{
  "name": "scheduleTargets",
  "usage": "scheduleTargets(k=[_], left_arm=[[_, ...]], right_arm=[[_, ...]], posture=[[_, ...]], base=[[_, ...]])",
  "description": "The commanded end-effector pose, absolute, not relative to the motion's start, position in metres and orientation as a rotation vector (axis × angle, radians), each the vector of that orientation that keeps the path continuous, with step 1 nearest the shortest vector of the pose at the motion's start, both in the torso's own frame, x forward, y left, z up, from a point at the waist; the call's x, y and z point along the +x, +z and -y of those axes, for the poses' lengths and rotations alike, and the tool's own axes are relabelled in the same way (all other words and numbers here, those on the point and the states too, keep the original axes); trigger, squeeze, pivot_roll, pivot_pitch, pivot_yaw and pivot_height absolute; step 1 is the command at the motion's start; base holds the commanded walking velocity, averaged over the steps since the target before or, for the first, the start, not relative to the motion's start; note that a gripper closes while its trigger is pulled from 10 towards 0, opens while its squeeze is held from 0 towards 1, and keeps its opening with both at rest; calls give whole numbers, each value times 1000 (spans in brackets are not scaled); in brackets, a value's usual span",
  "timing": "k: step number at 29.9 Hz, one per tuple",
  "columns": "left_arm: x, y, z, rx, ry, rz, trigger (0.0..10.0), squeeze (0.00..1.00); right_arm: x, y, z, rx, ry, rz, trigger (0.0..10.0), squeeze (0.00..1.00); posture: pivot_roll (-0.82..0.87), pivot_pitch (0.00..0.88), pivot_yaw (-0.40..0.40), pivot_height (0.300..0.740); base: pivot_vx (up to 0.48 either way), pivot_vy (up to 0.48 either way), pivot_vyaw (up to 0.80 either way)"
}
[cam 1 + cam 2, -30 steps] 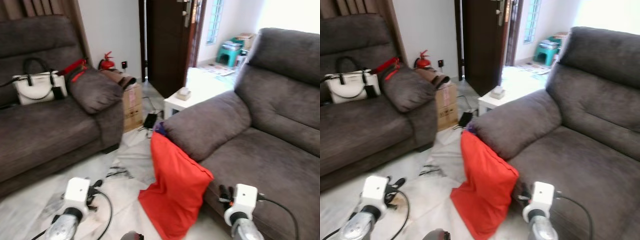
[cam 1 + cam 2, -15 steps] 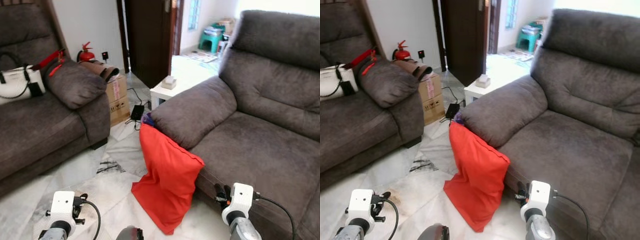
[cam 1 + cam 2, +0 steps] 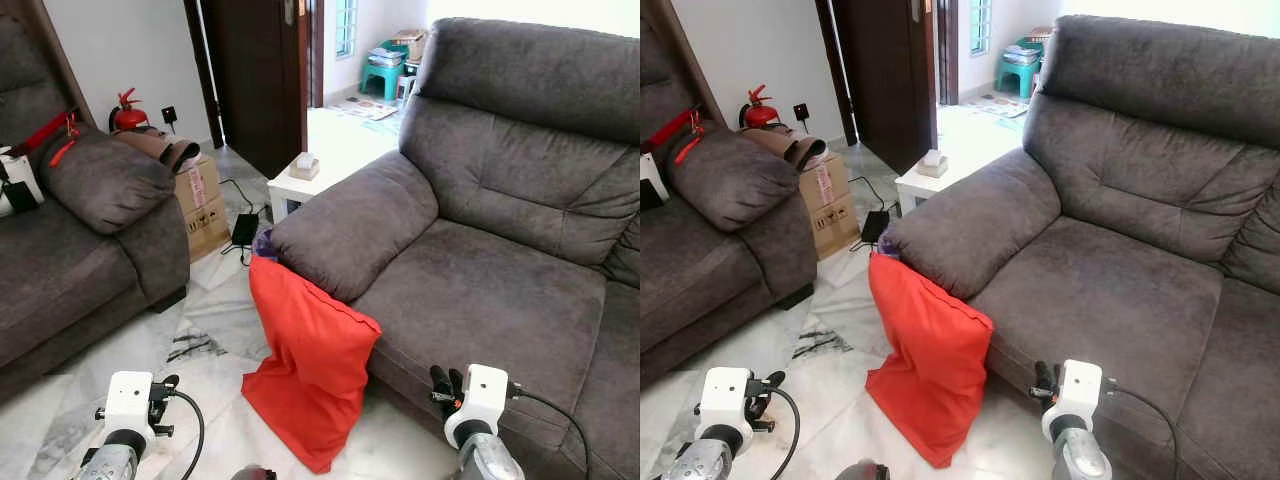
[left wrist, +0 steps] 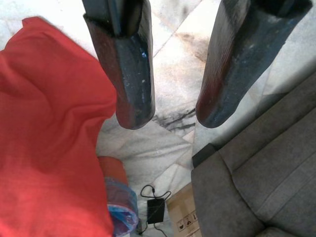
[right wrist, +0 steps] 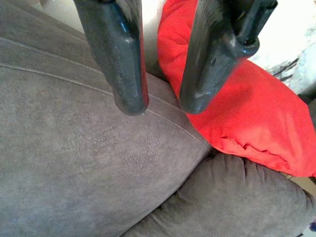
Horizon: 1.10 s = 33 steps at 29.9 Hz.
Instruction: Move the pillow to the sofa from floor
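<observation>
the red pillow [image 3: 310,375] is plain woven cloth, matt and softly creased, with a loose flat hem along its edges. the big dark grey sofa [image 3: 500,290] wears a short-napped, suede-like fabric that looks slightly mottled and brushed, with stitched seams across the seat. the second grey sofa [image 3: 70,250] has the same matt plush cover. the pale marble-look floor [image 3: 215,330] is smooth tile with grey veins and a faint sheen. the brown cardboard box [image 3: 200,195] is dull paper board. the left end effector [image 4: 173,106] has hard black fingers with a glossy, scuffed finish.
</observation>
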<state>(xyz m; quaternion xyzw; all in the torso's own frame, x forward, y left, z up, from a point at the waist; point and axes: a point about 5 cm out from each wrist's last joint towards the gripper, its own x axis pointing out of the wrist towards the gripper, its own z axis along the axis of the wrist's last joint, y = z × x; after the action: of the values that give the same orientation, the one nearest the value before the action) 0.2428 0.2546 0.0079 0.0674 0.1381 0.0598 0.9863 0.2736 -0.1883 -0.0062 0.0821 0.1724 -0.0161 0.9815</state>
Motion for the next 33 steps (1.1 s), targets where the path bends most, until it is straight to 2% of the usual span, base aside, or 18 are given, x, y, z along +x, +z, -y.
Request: scheduleTargets(k=[1, 27, 33], left_arm=[[241, 7, -259, 134, 127, -281, 10000, 0], [243, 9, -257, 130, 104, -267, 10000, 0], [240, 6, -258, 140, 97, -289, 10000, 0]], right_arm=[[273, -7, 186, 161, -23, -356, 10000, 0], [274, -7, 187, 131, -19, -357, 10000, 0], [273, -8, 187, 125, -18, -366, 10000, 0]], posture=[[47, 0, 46, 642], [52, 0, 54, 642], [56, 0, 57, 642]], base=[[270, 0, 0], [300, 0, 57], [0, 0, 800]])
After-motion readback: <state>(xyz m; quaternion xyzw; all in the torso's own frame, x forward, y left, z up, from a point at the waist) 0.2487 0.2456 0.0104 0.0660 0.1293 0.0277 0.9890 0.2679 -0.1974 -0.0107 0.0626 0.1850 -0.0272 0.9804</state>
